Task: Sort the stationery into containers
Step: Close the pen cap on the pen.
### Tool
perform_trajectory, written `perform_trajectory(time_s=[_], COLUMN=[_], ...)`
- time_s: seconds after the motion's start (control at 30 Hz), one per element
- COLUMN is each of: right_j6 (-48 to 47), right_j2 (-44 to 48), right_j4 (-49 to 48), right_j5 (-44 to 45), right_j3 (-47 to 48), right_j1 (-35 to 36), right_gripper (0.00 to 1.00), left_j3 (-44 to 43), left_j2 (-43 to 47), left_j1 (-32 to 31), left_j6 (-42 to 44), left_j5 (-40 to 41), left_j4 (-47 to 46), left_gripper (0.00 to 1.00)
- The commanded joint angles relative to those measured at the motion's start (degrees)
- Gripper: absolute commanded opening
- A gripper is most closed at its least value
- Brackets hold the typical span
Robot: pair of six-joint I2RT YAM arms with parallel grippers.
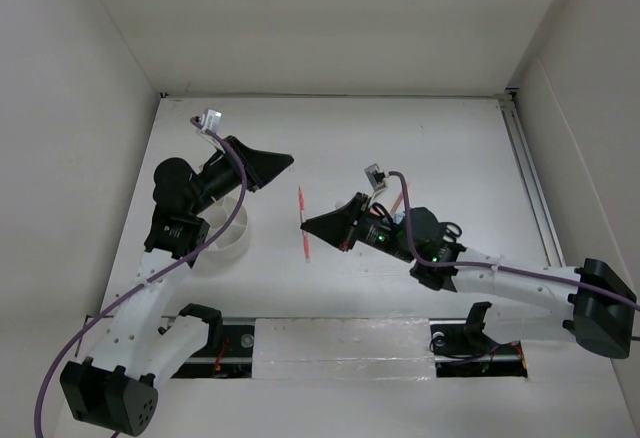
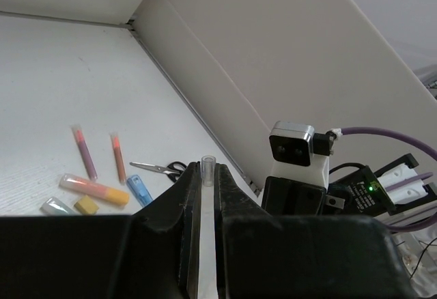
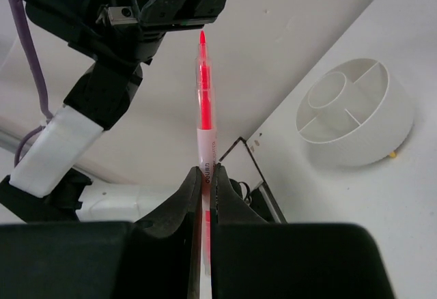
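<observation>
My right gripper [image 1: 307, 226] [image 3: 206, 173] is shut on a thin red pen [image 1: 303, 220] [image 3: 203, 108] near the middle of the table, its bare tip pointing away from the jaws. My left gripper [image 1: 288, 162] [image 2: 207, 173] is shut on a small clear cap [image 2: 207, 164] and hangs above the table, left of the pen. The round white divided tub [image 1: 232, 243] [image 3: 355, 111] stands under the left arm. Two pink pens [image 2: 85, 152], an orange marker [image 2: 95, 190], a blue marker [image 2: 138, 191], a green marker [image 2: 58, 207], a yellow block [image 2: 87, 205] and scissors [image 2: 160, 169] lie on the table.
White walls close in the table on the left, back and right, with a rail [image 1: 530, 188] along the right edge. The right arm's body [image 1: 420, 238] covers most of the loose stationery in the top view. A tiny yellow bit [image 3: 392, 153] lies by the tub's foot.
</observation>
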State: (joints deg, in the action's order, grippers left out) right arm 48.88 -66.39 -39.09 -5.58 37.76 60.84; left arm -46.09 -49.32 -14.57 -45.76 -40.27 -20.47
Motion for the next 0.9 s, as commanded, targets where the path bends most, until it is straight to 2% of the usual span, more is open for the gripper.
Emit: perform_trajectory(time_s=[0.0,0.87], right_j6=[-0.28,-1.86], right_j2=[0.12,-4.98], right_j4=[-4.77,-6.61], right_j5=[2.95,1.01], right_j3=[1.26,5.31], right_j1=[0.25,-0.28], right_gripper=[0.0,0.0], left_j3=[0.29,0.82], left_j2=[0.72,1.24], left_j1=[-0.02,-0.02], left_j6=[-0.39,-0.39], left_j5=[-0.86,-3.05], left_j4=[-4.58,-5.11], left_gripper=[0.0,0.0])
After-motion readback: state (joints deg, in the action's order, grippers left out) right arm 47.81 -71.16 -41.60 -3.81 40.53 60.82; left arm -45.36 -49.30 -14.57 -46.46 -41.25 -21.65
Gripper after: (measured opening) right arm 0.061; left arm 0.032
